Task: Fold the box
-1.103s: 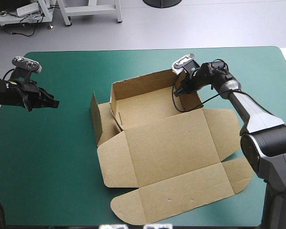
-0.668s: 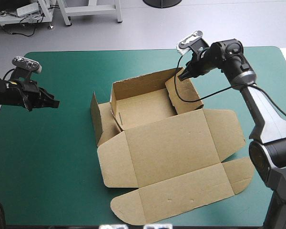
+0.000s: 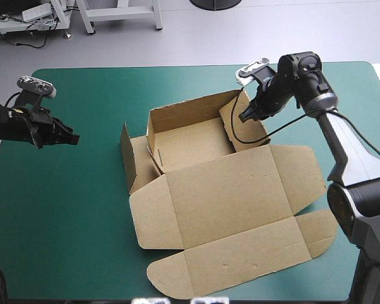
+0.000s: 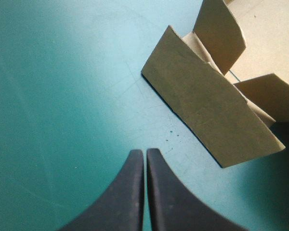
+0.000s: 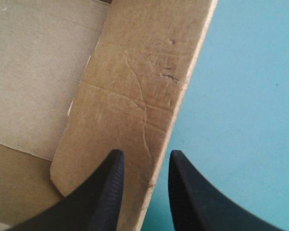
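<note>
The brown box [image 3: 228, 190] lies half formed in mid-table. Its tray part at the back has walls raised, and the lid panel lies flat toward the front. My right gripper [image 3: 242, 118] hovers at the tray's right side flap [image 3: 253, 131]. In the right wrist view this gripper [image 5: 144, 159] is open, and the flap's [image 5: 135, 96] outer edge runs into the gap between its fingers. My left gripper [image 3: 74, 136] is shut, well above the cover left of the box. In its own view the left gripper [image 4: 145, 152] points at the upright left flap [image 4: 212, 115] from a distance.
A broad strip of teal-green cover [image 3: 82, 202] lies between my left gripper and the box's standing left flap [image 3: 126, 158]. The lid's side and front flaps [image 3: 228, 269] spread flat toward the table's front edge.
My right gripper lifted off the right side flap toward the far edge, then came back down beside it. The flap now leans more inward. The left arm has not moved.
</note>
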{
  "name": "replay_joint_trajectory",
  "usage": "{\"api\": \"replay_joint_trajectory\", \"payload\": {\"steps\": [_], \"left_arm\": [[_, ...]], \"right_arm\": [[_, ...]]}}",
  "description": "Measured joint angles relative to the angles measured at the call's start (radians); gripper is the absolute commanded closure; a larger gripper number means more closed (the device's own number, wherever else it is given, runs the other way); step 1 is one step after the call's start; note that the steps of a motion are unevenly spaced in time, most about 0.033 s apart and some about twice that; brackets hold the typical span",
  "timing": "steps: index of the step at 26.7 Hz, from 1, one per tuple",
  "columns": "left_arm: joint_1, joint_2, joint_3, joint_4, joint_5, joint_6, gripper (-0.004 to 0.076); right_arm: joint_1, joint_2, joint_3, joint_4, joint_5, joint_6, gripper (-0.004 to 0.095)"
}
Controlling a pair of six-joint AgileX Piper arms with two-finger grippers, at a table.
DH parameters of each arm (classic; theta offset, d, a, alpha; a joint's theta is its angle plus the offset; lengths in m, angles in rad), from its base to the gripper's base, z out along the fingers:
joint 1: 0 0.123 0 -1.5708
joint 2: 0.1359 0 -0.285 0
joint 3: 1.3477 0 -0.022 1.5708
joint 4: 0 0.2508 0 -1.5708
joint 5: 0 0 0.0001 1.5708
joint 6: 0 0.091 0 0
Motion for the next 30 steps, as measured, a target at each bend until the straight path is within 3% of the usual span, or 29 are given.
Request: {"api": "replay_joint_trajectory", "payload": {"steps": [13,16,19,30], "left_arm": [[0.000,0.000,0.000,-0.002,0.004,0.000,0.0717],[0.000,0.000,0.000,-0.002,0.003,0.000,0.0717],[0.000,0.000,0.000,-0.002,-0.001,0.000,0.0718],[0.000,0.000,0.000,-0.002,-0.064,-0.029,0.0727]], "right_arm": [[-0.015,0.157,0.000,0.038,-0.030,-0.021,0.0627],[-0.015,0.183,0.000,0.058,-0.044,-0.021,0.0742],[-0.016,0.197,0.000,0.060,-0.059,-0.021,0.0936],[-0.017,0.199,-0.001,0.102,-0.107,0.022,0.0928]]}}
